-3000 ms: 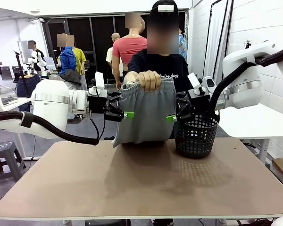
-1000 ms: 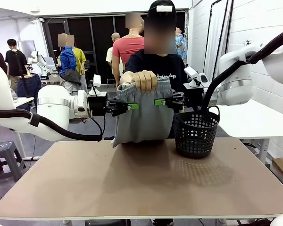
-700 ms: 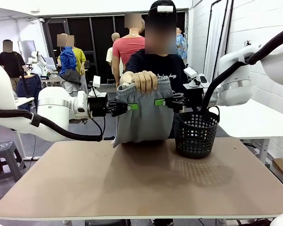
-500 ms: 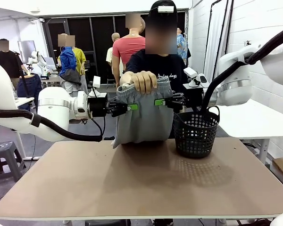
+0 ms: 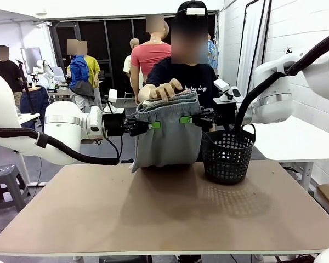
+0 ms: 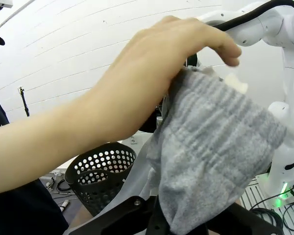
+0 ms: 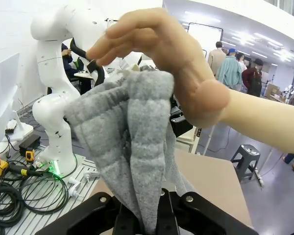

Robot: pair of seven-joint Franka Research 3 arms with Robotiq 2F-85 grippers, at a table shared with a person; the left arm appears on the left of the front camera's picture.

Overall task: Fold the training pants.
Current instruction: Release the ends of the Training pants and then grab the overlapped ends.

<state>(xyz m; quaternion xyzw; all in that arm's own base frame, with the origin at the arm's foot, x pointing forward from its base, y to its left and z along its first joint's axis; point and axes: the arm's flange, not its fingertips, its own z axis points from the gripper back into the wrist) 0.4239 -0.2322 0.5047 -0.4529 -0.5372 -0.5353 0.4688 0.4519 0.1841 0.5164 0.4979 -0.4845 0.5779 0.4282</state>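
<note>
- Brown table point(image 5: 164, 213) fills the lower half of the front view. A black mesh basket point(image 5: 227, 156) stands on it at centre right. A person stands behind the far edge, with other people deeper in the hall.
- Training pants point(image 5: 167, 139) hang at the centre of the frame, just left of the basket. The waistband is on top and the cloth drops to about the table's far edge.
- Left gripper point(image 5: 148, 125), reaching in from the left of the frame, is clamped on the waistband near its left end. Right gripper point(image 5: 187, 119), from the right, is clamped near its right end. Both wrist views show grey cloth pinched between the fingers at the bottom edge.
- What changed: half a second ago the person's hand point(image 5: 162, 90) was a fist closed around the middle of the waistband. Now its fingers are spread and raised, only resting over the top of the cloth. The waistband has slumped a little flatter between the two grippers.
- What that likely means: the handover is nearly complete and the weight is passing to the arms. Folding has not begun, and the pants probably need laying flat on the table first.
</note>
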